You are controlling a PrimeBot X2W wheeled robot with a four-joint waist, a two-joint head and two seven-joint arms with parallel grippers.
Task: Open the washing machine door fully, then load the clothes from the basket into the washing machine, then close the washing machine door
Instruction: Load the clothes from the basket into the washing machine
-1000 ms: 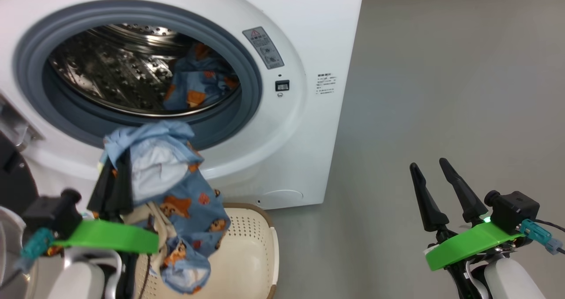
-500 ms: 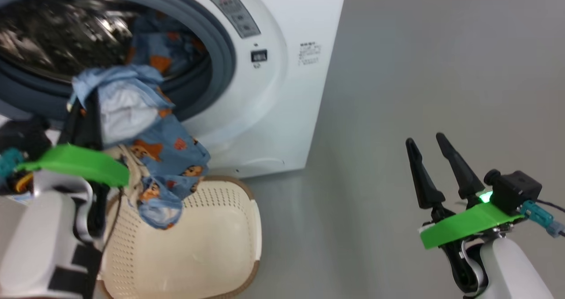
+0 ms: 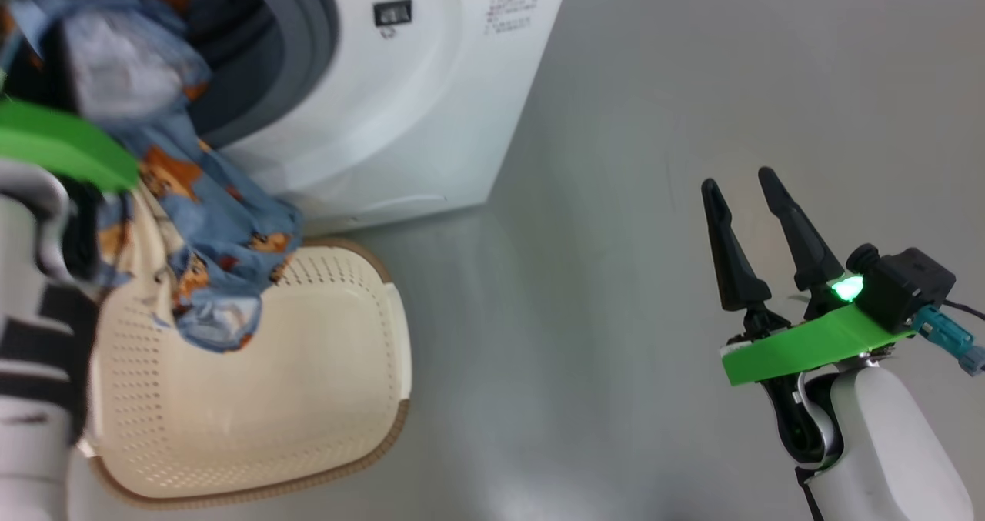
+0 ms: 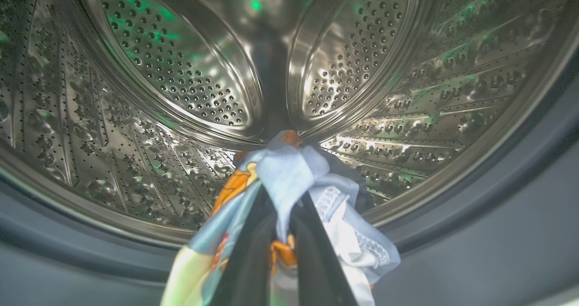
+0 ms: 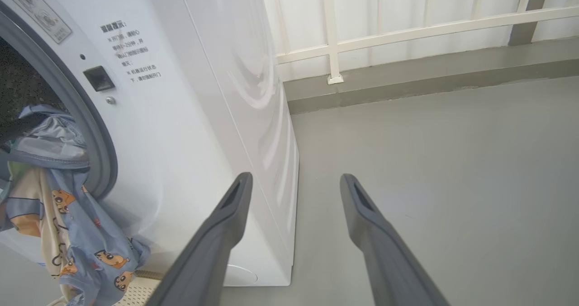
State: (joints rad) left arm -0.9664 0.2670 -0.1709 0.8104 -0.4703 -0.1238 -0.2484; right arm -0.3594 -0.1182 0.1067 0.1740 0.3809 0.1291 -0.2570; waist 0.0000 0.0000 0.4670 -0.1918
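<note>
One white washing machine (image 3: 415, 98) stands upper left, its grey-ringed mouth open. One cream perforated basket (image 3: 254, 413) sits lower left. One bundle of clothes (image 3: 223, 221), light blue with orange bears and cream parts, hangs at left above the basket, pinched by the left gripper (image 4: 281, 211) at that mouth. The right gripper (image 3: 736, 178), lower right, gapes empty.

White forearm (image 3: 885, 444), green wrist plate (image 3: 800, 345), black camera (image 3: 908, 286) with teal plug (image 3: 945, 338) — and long, dark, tapered fingers (image 3: 729, 252).
</note>
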